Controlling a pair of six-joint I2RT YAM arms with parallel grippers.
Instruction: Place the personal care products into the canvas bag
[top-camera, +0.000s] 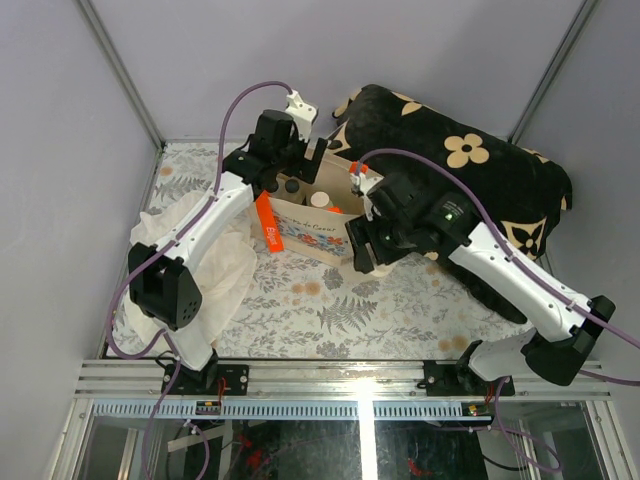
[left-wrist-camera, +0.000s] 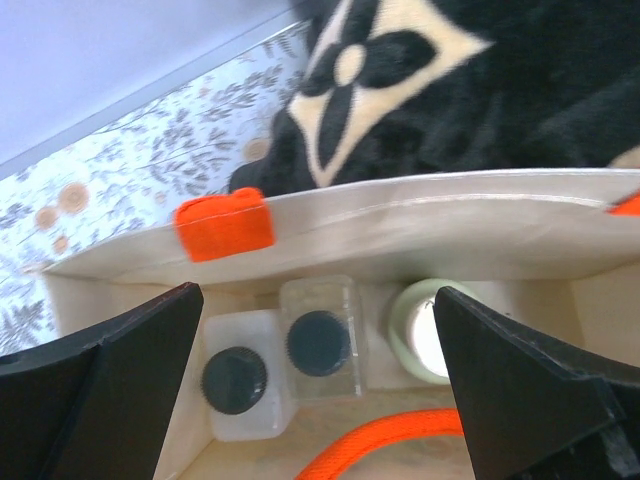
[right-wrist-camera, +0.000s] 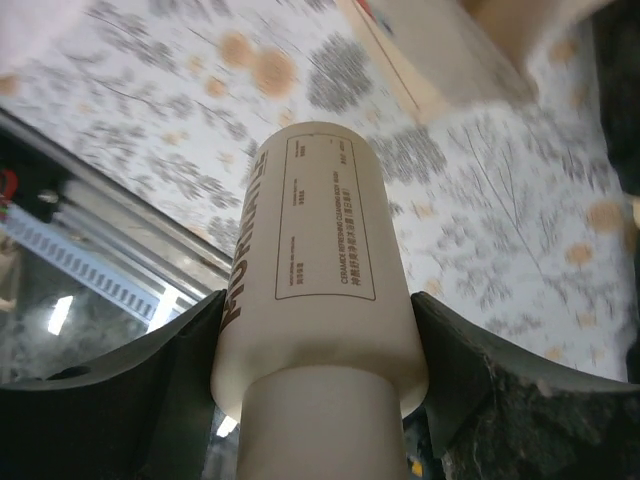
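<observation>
The canvas bag (top-camera: 300, 232) stands open at the table's middle back. In the left wrist view its rim (left-wrist-camera: 420, 215) frames three bottles standing inside: a whitish one with a dark cap (left-wrist-camera: 236, 380), a square clear-glass one with a black cap (left-wrist-camera: 320, 342) and a pale green one with a cream cap (left-wrist-camera: 428, 335). My left gripper (left-wrist-camera: 320, 375) hangs open and empty over them, above the bag's back rim (top-camera: 300, 165). My right gripper (right-wrist-camera: 318, 340) is shut on the cream bottle (right-wrist-camera: 315, 270), holding it over the patterned table just right of the bag's front (top-camera: 365, 255).
A black cushion with beige flowers (top-camera: 470, 170) lies behind and right of the bag, touching it. A white cloth (top-camera: 215, 260) lies at the left. Orange handles (left-wrist-camera: 225, 222) hang on the rim and inside the bag. The metal front rail (top-camera: 350, 375) edges the table.
</observation>
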